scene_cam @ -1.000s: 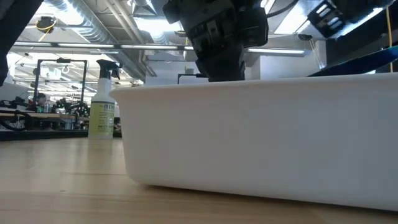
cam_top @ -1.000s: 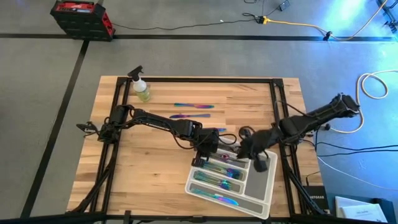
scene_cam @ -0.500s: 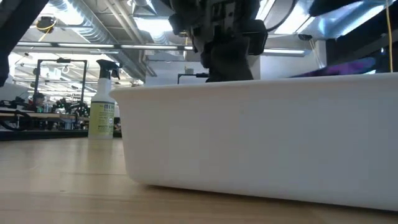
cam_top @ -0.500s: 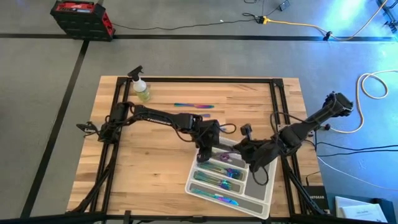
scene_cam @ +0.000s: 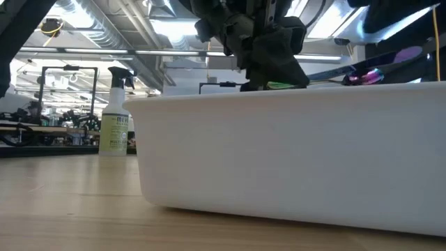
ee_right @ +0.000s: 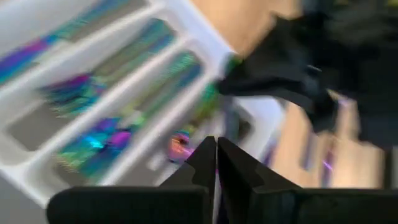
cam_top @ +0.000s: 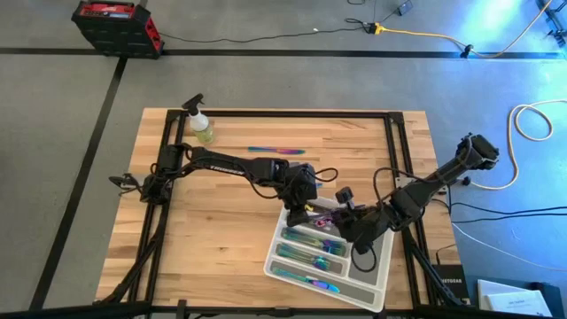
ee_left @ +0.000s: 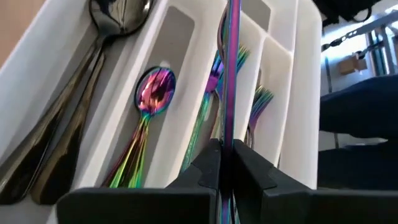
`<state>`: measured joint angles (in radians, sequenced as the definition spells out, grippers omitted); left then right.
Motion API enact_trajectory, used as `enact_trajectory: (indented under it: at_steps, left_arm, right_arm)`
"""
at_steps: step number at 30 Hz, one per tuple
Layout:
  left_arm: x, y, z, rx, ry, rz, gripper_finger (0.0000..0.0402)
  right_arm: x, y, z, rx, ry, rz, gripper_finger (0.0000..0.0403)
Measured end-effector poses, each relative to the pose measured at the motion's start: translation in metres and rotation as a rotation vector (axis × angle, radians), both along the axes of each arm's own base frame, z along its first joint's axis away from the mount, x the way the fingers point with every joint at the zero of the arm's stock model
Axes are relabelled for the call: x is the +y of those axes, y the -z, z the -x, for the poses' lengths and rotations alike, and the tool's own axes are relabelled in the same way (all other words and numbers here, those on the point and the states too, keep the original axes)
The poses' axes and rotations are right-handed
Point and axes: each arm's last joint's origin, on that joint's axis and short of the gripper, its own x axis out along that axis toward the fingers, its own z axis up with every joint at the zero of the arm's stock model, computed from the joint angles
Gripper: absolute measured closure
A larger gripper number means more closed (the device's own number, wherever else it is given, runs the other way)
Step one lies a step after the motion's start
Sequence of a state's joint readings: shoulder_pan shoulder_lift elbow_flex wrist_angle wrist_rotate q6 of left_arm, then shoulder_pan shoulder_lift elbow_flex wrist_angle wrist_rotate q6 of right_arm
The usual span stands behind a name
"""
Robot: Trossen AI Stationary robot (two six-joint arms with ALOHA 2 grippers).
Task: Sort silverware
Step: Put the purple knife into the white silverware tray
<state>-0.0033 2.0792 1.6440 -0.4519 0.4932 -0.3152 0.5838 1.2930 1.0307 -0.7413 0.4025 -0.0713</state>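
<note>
Silverware piece [ee_left: 229,74] clenched in left hand [ee_left: 225,163] over tray [cam_top: 376,282], long axis running along the slots directly beneath; right hand [ee_right: 216,155], clenched on the same piece, hovers alongside.

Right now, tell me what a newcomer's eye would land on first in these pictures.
First, the white compartment tray near the table's front right, filled with iridescent rainbow silverware. Both dark arms meet over its far end: the left gripper is shut on a slim rainbow piece held above the compartments, and the right gripper is shut on it too. A yellow-green spray bottle stands at the far left corner.
</note>
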Motion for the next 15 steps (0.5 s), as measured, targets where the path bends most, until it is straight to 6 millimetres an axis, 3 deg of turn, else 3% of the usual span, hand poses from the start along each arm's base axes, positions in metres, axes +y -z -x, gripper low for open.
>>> enact_trajectory:
  at_steps: [5, 11, 15]
  left_arm:
    - [-0.003, 0.003, 0.003, 0.026, 0.017, -0.058, 0.0396]
    - [-0.003, 0.005, 0.005, 0.034, 0.009, -0.129, 0.0396]
    - [-0.002, 0.005, 0.004, 0.031, 0.005, -0.136, 0.0396]
  right_arm:
    - [-0.003, -0.017, -0.001, -0.037, 0.122, -0.044, 0.0402]
    - [-0.023, -0.016, -0.017, 0.073, 0.278, -0.449, 0.0401]
    - [-0.034, -0.013, -0.030, 0.030, 0.302, -0.560, 0.0375]
